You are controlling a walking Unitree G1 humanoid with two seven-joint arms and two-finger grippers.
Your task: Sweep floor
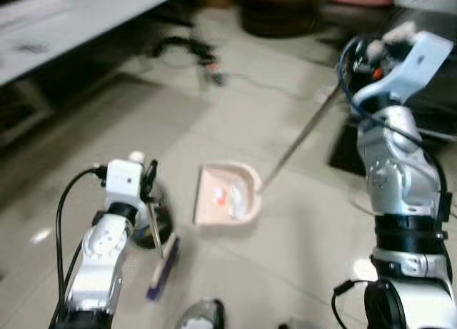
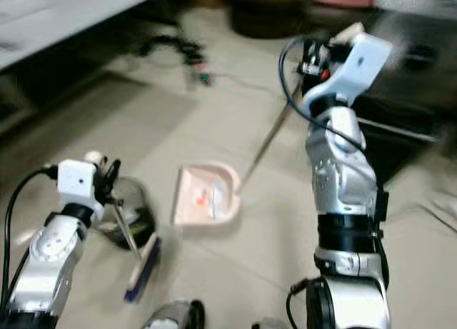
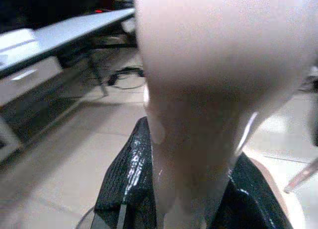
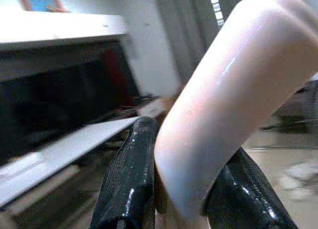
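Note:
A pink dustpan (image 1: 227, 198) lies on the tiled floor in front of me, with small red and white bits (image 1: 223, 196) inside it. Its thin metal pole (image 1: 296, 145) slants up to my right gripper (image 1: 368, 54), which is shut on the pink handle top (image 4: 223, 105) between black fingers (image 4: 130, 174). My left gripper (image 1: 148, 183) is shut on a broom's pink handle (image 3: 198, 114). The broom stick (image 1: 155, 229) runs down to a purple-bristled head (image 1: 163, 267) on the floor, left of the dustpan and apart from it.
A white table (image 1: 64, 22) runs along the back left, with cables (image 1: 193, 54) on the floor beneath it. A dark round basket (image 1: 278, 15) stands at the back. A shiny dark round object (image 2: 136, 211) sits beside the broom. A black slab (image 1: 350, 150) lies at right.

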